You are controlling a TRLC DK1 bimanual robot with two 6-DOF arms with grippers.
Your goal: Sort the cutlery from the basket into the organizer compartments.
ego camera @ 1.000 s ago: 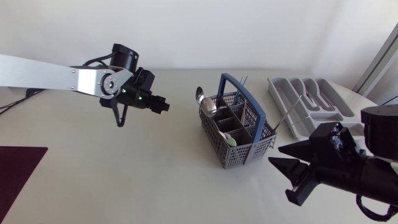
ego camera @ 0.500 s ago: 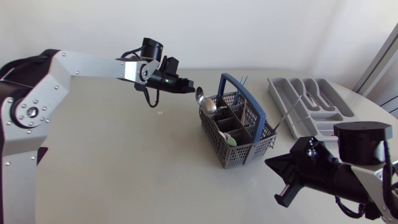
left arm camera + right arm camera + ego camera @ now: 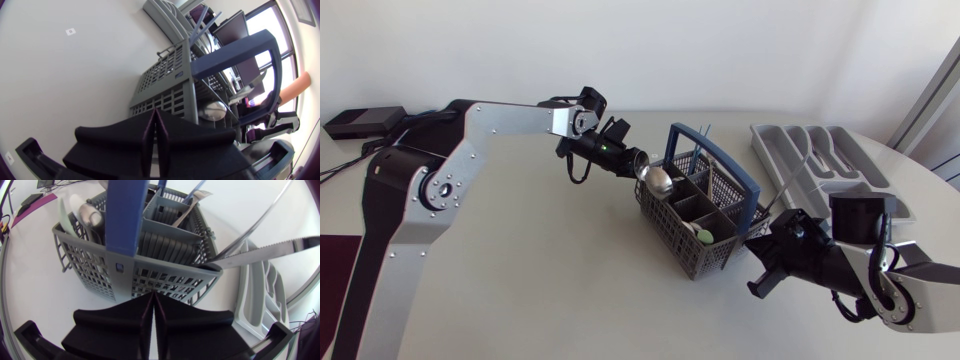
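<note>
The grey cutlery basket (image 3: 705, 225) with a blue handle (image 3: 692, 140) stands mid-table, holding a spoon (image 3: 658, 180), a knife (image 3: 788, 180) leaning out towards the organizer, and other pieces. The grey organizer (image 3: 825, 165) lies at the back right with some cutlery in it. My left gripper (image 3: 638, 164) is shut and empty, its tip at the basket's far-left corner beside the spoon bowl (image 3: 215, 107). My right gripper (image 3: 763, 262) is shut and empty, its tip against the basket's near-right wall (image 3: 135, 275), under the knife blade (image 3: 265, 250).
A dark red mat (image 3: 332, 265) lies at the table's left front edge. A black box (image 3: 360, 120) and cables sit at the back left. A small white tag (image 3: 70, 31) is stuck on the tabletop left of the basket.
Both grippers have gone from open to shut. The left arm swung right up to the basket's corner. The right arm moved in to its near-right wall. The basket has turned slightly.
</note>
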